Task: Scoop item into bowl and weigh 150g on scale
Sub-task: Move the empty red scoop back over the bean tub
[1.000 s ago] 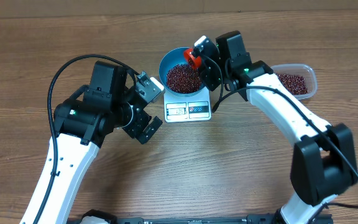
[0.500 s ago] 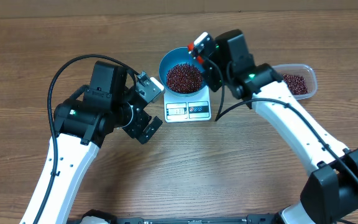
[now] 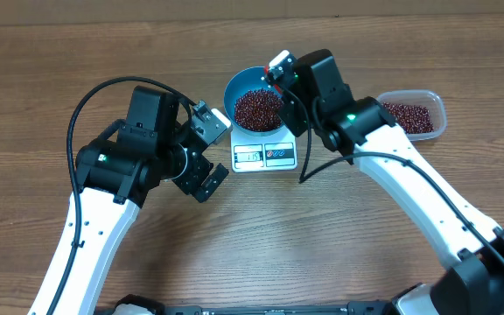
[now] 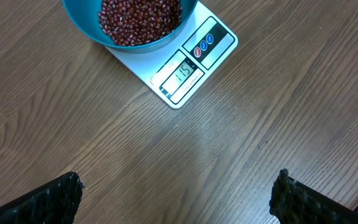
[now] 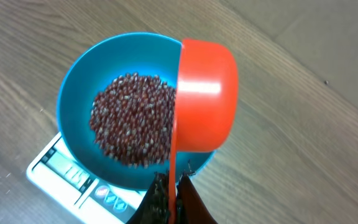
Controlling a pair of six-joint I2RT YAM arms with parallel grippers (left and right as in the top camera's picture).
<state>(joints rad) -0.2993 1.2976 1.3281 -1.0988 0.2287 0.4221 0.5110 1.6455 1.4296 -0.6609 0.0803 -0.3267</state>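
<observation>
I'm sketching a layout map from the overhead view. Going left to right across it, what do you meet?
left gripper → scale → clear tub

The scale [image 4: 188, 70] shows dark digits on its display, too blurred to read surely; nothing else legible.
</observation>
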